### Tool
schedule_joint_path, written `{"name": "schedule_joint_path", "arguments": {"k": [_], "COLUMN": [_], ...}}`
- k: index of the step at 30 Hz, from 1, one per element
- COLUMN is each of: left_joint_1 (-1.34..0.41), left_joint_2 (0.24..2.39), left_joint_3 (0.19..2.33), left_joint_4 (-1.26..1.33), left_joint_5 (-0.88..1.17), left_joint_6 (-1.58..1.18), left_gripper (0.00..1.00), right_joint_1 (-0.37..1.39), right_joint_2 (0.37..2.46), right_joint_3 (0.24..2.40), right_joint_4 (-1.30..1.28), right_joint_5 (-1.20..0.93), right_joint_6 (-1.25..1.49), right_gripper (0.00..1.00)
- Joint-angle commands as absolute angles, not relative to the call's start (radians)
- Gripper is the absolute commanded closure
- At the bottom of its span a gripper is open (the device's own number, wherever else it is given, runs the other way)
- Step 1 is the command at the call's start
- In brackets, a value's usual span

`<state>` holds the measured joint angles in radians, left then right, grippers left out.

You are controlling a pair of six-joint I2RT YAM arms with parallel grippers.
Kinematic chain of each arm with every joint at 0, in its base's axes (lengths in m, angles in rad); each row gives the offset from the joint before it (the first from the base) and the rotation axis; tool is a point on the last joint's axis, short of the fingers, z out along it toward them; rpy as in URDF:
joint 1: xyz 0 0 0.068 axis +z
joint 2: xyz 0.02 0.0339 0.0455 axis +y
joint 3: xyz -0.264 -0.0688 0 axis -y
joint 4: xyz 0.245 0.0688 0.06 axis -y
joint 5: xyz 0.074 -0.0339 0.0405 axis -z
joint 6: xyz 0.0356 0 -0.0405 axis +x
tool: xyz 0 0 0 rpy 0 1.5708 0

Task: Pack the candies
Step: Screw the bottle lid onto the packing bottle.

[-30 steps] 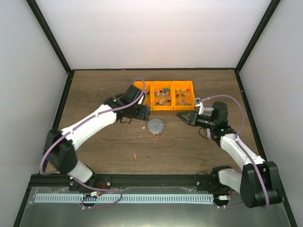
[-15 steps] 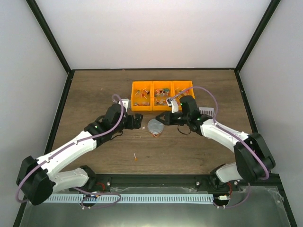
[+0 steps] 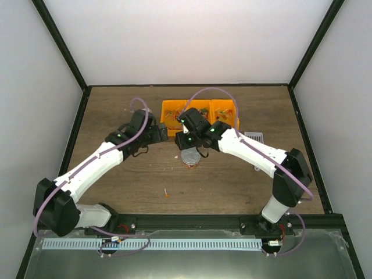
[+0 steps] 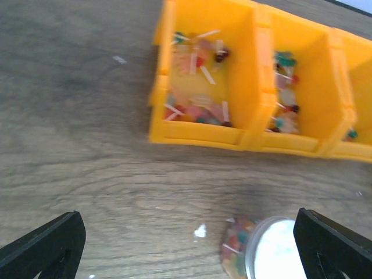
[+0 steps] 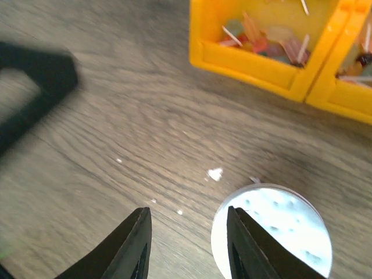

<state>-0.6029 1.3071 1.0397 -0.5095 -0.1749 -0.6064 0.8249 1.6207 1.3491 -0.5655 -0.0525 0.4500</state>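
Cup [image 4: 270, 250] full of candies [image 4: 235, 251], white lid on: packing looks nearly done. More left in bin [image 4: 197, 135]. Left tool [image 4: 187, 226] wide open, empty. Right tool [image 5: 189, 221] half open, empty, by cup.

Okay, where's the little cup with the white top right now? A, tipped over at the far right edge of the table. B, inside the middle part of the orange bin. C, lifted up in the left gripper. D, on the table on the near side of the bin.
D: the cup sits on the wooden table, apart from the front wall of the orange bin, with bare wood between them.
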Motion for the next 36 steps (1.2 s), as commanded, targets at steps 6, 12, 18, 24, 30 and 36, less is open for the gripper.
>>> {"name": "schedule_joint_path", "arguments": {"k": [6, 12, 18, 24, 30, 36], "left_joint_1": [-0.439, -0.430, -0.425, -0.423, -0.422, -0.422], "left_joint_2": [1.312, 1.317, 1.311, 1.313, 1.312, 1.305], "left_joint_3": [1.030, 1.007, 0.994, 0.989, 0.990, 0.978], "left_joint_4": [-0.599, -0.581, -0.577, -0.573, -0.574, -0.570], "left_joint_5": [-0.034, -0.010, -0.003, 0.007, 0.014, 0.020], "left_joint_6": [-0.670, -0.674, -0.672, -0.666, -0.663, -0.661], "left_gripper": [0.00, 0.00, 0.00, 0.00, 0.00, 0.00], "right_joint_1": [0.850, 0.850, 0.850, 0.850, 0.849, 0.850], "right_joint_2": [1.715, 1.748, 1.764, 1.776, 1.787, 1.795], "right_joint_3": [1.463, 1.456, 1.439, 1.417, 1.400, 1.384], "right_joint_4": [-0.846, -0.861, -0.855, -0.835, -0.829, -0.835], "right_joint_5": [0.079, 0.075, 0.064, 0.047, 0.066, 0.089], "right_joint_6": [0.477, 0.464, 0.442, 0.441, 0.444, 0.442], "right_gripper": [0.62, 0.62, 0.60, 0.58, 0.58, 0.57]}}
